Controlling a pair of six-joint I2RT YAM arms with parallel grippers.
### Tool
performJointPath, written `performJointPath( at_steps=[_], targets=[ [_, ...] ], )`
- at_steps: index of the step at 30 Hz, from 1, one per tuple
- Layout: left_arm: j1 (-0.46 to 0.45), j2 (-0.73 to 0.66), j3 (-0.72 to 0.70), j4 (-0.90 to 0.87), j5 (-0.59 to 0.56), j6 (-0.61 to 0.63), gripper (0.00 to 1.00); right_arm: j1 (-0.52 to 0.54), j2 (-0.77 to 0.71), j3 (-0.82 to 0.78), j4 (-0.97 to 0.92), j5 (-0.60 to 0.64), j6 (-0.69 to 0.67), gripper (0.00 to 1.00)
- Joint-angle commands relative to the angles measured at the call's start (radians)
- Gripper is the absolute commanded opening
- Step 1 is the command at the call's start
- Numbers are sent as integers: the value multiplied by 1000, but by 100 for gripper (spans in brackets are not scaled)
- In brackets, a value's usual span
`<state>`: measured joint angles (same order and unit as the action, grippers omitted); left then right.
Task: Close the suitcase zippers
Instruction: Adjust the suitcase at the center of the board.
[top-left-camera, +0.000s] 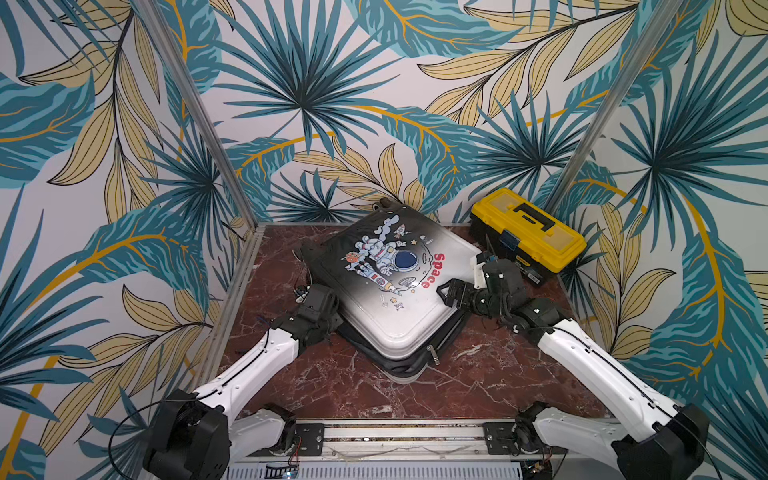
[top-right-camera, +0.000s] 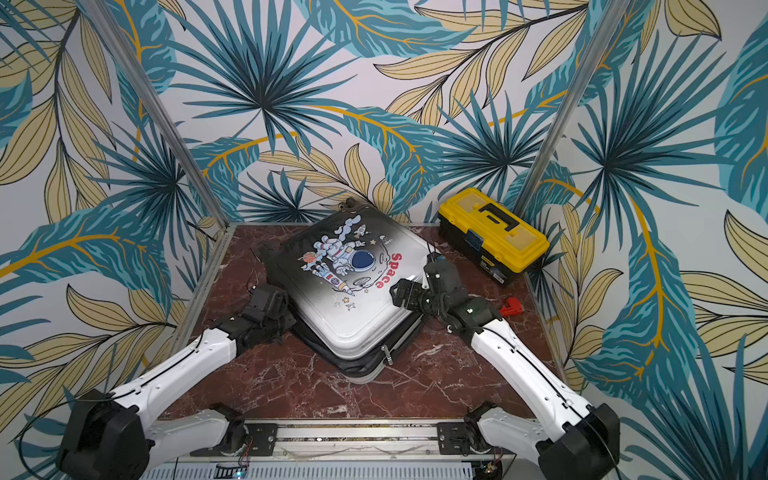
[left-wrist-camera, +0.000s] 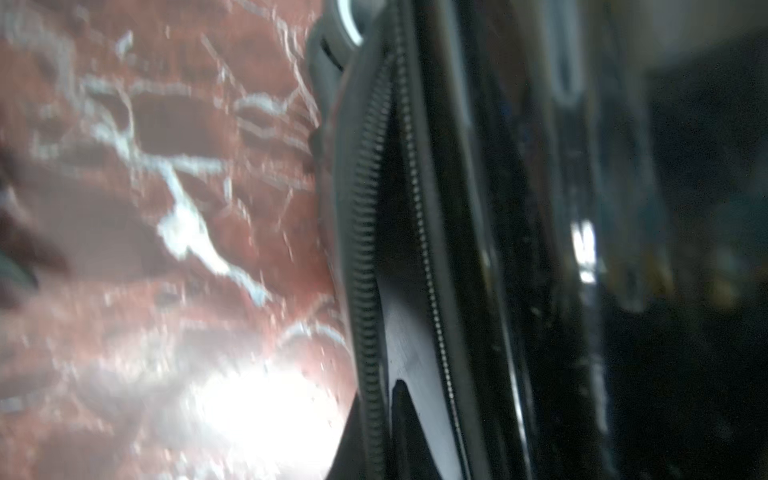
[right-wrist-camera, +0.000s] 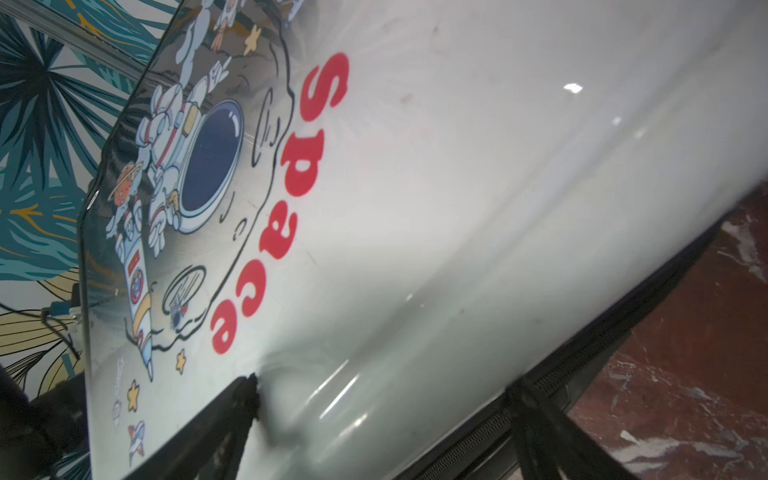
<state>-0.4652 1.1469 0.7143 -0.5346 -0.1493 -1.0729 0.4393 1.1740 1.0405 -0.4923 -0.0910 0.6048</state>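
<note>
Suitcase (top-left-camera: 395, 291) lies flat mid-desk (top-left-camera: 332, 386), lid down, zippers (left-wrist-camera: 365, 249) undone: two tooth rows gape along its left edge. L gripper (top-left-camera: 332, 318) is clenched at that seam; can't tell if it has a pull. R gripper (top-left-camera: 451, 293) is spread wide, fingertips (right-wrist-camera: 245, 411) on the lid. Best bet imo: R presses the lid so the rows meet, L drags along the track w/o lifting. Count: 1 suitcase, 1 pull seen (top-left-camera: 434, 355), 2 grippers, 1 toolbox (top-left-camera: 528, 232).

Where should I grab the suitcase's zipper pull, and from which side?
Probably best to pinch the flat tab of the silver pull, coming from the front edge of the table. It hangs outward at the suitcase's near corner, clear of the shell.
</note>
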Motion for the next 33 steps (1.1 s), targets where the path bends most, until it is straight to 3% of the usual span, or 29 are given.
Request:
performJointPath(
  at_steps=[1, 10, 16, 20, 26, 30, 33],
  targets=[
    [-158, -60, 25, 131, 170, -28, 10, -27, 96, 57, 101, -122, -145, 94],
    [-373, 34, 100, 162, 27, -152, 15, -113, 299, 237, 60, -239, -314, 92],
    [-409, 98, 145, 163, 19, -157, 19, -158, 371, 302, 31, -246, -387, 92],
    [-409, 79, 142, 133, -31, -108, 34, -188, 374, 333, 3, -208, -423, 92],
    [-406, 10, 133, 37, -124, 60, 61, -222, 338, 350, -59, -165, -502, 92],
    [-404, -47, 178, -110, -237, 273, 80, -242, 300, 350, -104, -164, -571, 92],
    [-391, -104, 224, -206, -306, 479, 83, -252, 265, 350, -136, -198, -630, 92]
  ],
)
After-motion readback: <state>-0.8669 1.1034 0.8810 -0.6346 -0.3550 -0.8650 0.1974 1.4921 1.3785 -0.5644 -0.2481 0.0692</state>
